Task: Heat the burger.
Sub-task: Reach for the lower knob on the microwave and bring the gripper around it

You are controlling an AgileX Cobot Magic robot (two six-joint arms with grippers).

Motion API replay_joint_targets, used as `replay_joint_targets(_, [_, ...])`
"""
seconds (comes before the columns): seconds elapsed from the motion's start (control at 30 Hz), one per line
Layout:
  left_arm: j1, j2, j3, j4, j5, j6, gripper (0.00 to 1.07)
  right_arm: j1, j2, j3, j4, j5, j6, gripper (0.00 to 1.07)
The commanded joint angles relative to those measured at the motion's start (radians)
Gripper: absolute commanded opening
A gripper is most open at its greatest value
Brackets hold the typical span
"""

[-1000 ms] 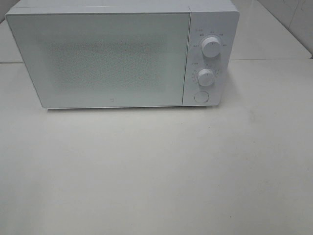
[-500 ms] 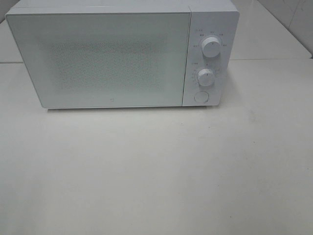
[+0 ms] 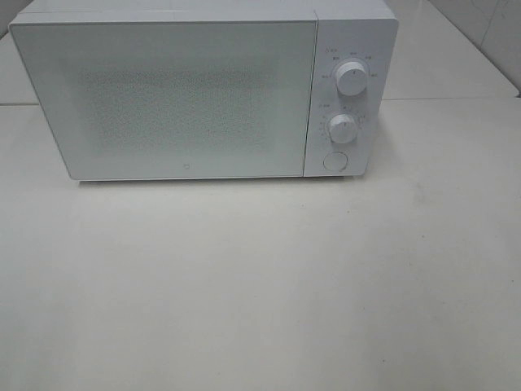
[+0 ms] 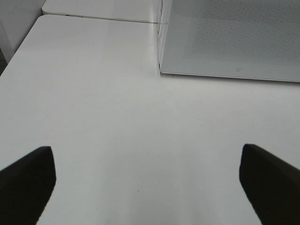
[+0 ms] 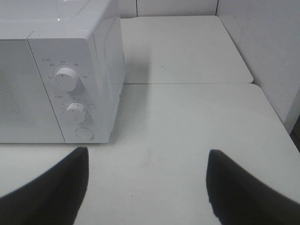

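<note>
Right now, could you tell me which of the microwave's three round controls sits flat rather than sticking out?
The bottom button, nearest the table; the upper knob and middle knob above it protrude.

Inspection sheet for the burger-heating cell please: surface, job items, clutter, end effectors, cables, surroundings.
Surface: matte white tabletop, carrying only the oven in view.
Job's things: boxy white microwave oven, door shut; upper white knob, lower white knob and round white button on its right panel. The burger is not seen in any view.
Clutter: nothing seen.
End effectors: left end effector open, holding nothing; right end effector open, holding nothing; both over the table, short of the oven.
Cables: nothing seen.
Surroundings: second white tabletop behind; white tiled wall at the far right of the high view.
</note>
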Motion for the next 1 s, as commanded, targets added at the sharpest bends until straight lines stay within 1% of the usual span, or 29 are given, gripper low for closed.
replay_joint_targets(0.03, [0.004, -0.018, 0.003, -0.009, -0.009, -0.003, 1.00, -0.004, 0.045, 0.013, 0.001, -0.081, 0.004, 0.69])
replay_joint_targets(0.1, [0.004, -0.018, 0.003, -0.009, -0.009, -0.003, 1.00, -0.004, 0.109, 0.030, 0.001, -0.164, 0.004, 0.69])
replay_joint_targets(0.13, [0.004, -0.018, 0.003, -0.009, -0.009, -0.003, 1.00, -0.004, 0.109, 0.030, 0.001, -0.164, 0.004, 0.69])
replay_joint_targets(0.17, [0.004, -0.018, 0.003, -0.009, -0.009, -0.003, 1.00, -0.004, 0.154, 0.039, 0.001, -0.214, 0.004, 0.69])
replay_joint_targets(0.2, [0.004, -0.018, 0.003, -0.009, -0.009, -0.003, 1.00, -0.004, 0.154, 0.039, 0.001, -0.214, 0.004, 0.69])
replay_joint_targets(0.27, [0.004, -0.018, 0.003, -0.009, -0.009, -0.003, 1.00, -0.004, 0.229, 0.046, 0.002, -0.280, 0.005, 0.69])
replay_joint_targets(0.3, [0.004, -0.018, 0.003, -0.009, -0.009, -0.003, 1.00, -0.004, 0.229, 0.046, 0.002, -0.280, 0.005, 0.69])
replay_joint_targets(0.37, [0.004, -0.018, 0.003, -0.009, -0.009, -0.003, 1.00, -0.004, 0.293, 0.047, 0.002, -0.332, 0.008, 0.69])
replay_joint_targets(0.43, [0.004, -0.018, 0.003, -0.009, -0.009, -0.003, 1.00, -0.004, 0.311, 0.047, 0.002, -0.347, 0.009, 0.69])
replay_joint_targets(0.53, [0.004, -0.018, 0.003, -0.009, -0.009, -0.003, 1.00, -0.004, 0.393, 0.047, 0.005, -0.422, 0.010, 0.69])
replay_joint_targets(0.77, [0.004, -0.018, 0.003, -0.009, -0.009, -0.003, 1.00, -0.004, 0.485, 0.047, 0.005, -0.525, 0.058, 0.69])
replay_joint_targets(0.83, [0.004, -0.018, 0.003, -0.009, -0.009, -0.003, 1.00, -0.004, 0.527, 0.047, 0.001, -0.599, 0.057, 0.69])
replay_joint_targets(0.87, [0.004, -0.018, 0.003, -0.009, -0.009, -0.003, 1.00, -0.004, 0.527, 0.047, 0.001, -0.599, 0.057, 0.69])
replay_joint_targets(1.0, [0.004, -0.018, 0.003, -0.009, -0.009, -0.003, 1.00, -0.004, 0.603, 0.056, -0.002, -0.704, 0.037, 0.69])
